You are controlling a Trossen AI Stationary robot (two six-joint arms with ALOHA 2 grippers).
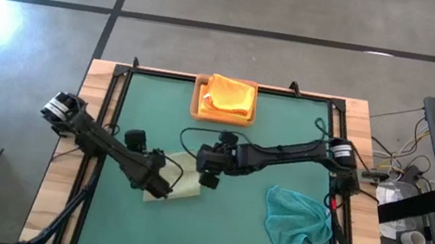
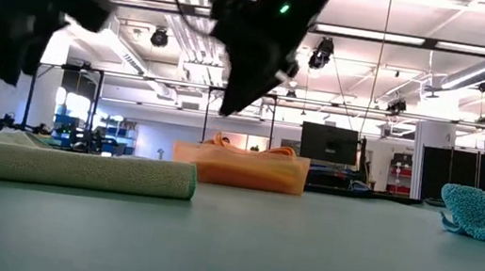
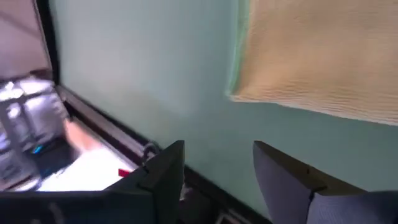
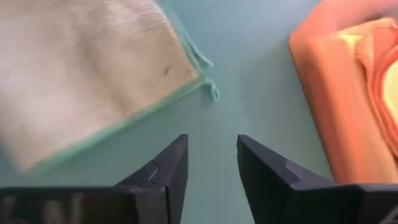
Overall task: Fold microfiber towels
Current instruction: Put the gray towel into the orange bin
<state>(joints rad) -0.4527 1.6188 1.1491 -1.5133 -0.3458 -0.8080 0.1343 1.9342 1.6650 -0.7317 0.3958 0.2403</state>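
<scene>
Overhead, both arms' fingers (image 3: pixel 292 180) gape above the green mat (image 1: pixel 227 229) in a lit hall.

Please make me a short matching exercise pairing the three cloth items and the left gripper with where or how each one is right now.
Things:
1. pale green towel
2. teal towel
3. orange and yellow towels
4. left gripper

Places or states:
A. piled in the orange tray at the far edge
B. open, empty, above the mat
C. folded flat near the mat's middle
D. crumpled near the mat's right corner

Pairs: 1-C, 2-D, 3-A, 4-B
</scene>
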